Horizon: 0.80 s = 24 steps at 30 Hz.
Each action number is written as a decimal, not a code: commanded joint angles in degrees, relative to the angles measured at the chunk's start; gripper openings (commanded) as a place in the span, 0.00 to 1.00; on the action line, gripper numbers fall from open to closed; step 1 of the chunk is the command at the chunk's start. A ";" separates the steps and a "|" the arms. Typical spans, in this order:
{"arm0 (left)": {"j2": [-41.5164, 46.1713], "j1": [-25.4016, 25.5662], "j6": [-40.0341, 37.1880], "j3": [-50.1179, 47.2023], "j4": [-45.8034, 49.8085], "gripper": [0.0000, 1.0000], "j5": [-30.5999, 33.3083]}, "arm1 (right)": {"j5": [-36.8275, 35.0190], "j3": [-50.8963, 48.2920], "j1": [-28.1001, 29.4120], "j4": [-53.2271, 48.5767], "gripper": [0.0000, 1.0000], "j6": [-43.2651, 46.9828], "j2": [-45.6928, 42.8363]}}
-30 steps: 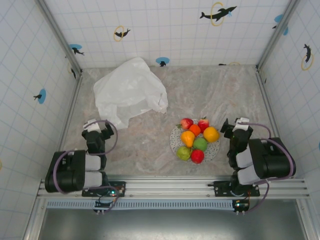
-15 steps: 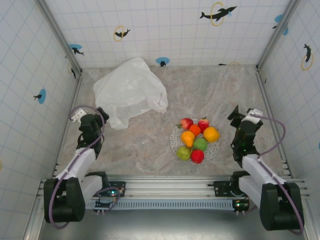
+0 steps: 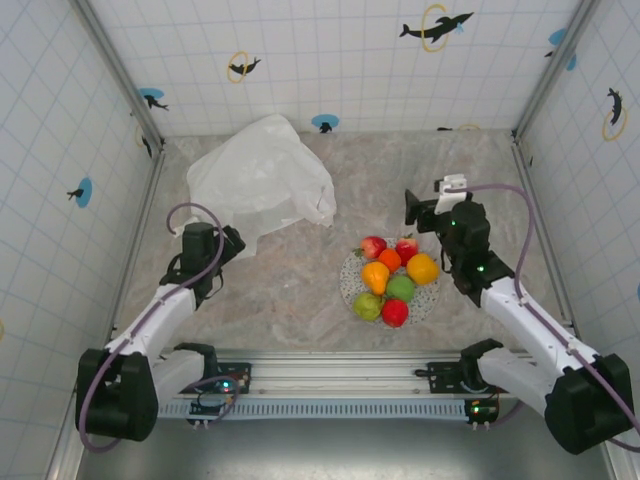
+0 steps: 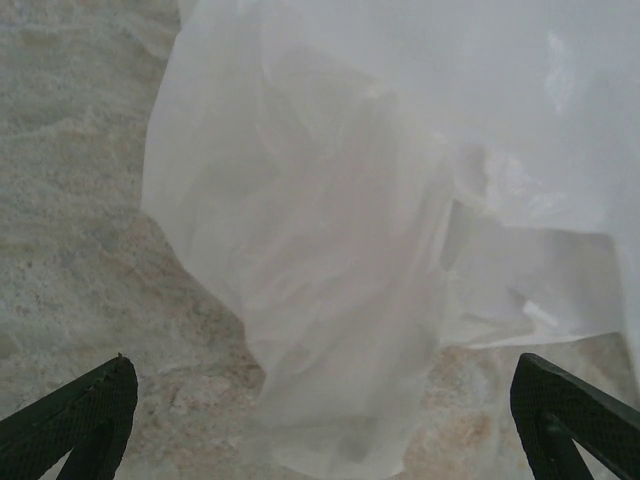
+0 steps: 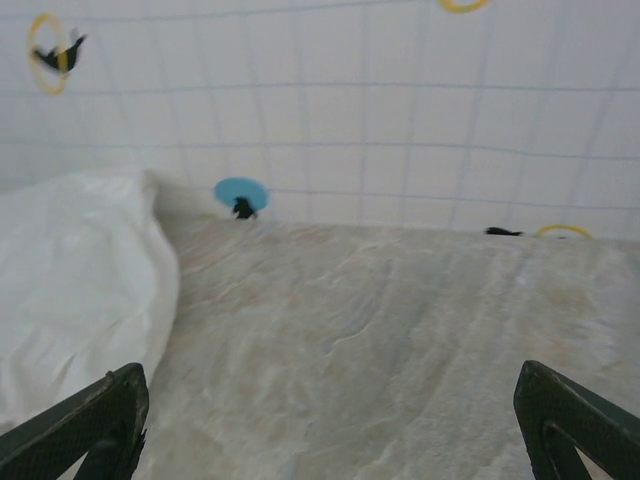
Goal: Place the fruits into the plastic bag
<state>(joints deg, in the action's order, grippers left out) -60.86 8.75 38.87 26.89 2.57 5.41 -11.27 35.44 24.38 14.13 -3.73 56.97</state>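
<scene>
**Desk:** Where is your left side?

**Me:** My left gripper point(image 3: 230, 246) sits at the near corner of the large, crinkled, white plastic bag point(image 3: 262, 180). Its jaws are spread wide with nothing in them. On the left wrist camera I see the bag's lowest fold lying on the marbled grey table point(image 3: 300, 290). The fold is straight ahead, between my two dark fingertips point(image 4: 85, 420). I cannot tell whether anything touches it.

**Desk:** And the fruit?

**Me:** The small glossy toy fruits point(image 3: 392, 278) are heaped on the round speckled white plate point(image 3: 347, 290). The plate is to the right of the bag and well apart from it. I count red, orange, yellow-orange and green pieces, and none is in the bag.

**Desk:** And your right side?

**Me:** My right gripper point(image 3: 420, 207) is beyond the plate's far right edge, near the far red apple point(image 3: 406, 248). It points away from the heap, toward the tiled back wall point(image 5: 400, 100). Its jaws are also wide apart and empty. Its wrist camera looks across bare table to that wall, with the bag off to the left.
</scene>
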 commanded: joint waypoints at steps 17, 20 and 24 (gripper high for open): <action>-8.12 1.39 -6.06 2.44 -2.04 0.00 -16.12 | 1.20 8.56 17.32 -3.04 0.95 18.48 17.75; -3.39 2.04 -7.18 2.54 3.65 0.00 -17.59 | 0.26 10.90 19.13 -3.07 0.93 20.29 22.48; 2.71 2.09 -6.75 2.23 8.80 0.00 -19.43 | -1.48 13.76 20.54 -2.45 0.91 22.41 28.10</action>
<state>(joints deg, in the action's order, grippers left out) -60.95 10.61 33.34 27.73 5.28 -11.07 -10.44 46.39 44.21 11.27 15.22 82.46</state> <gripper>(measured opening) 0.041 0.914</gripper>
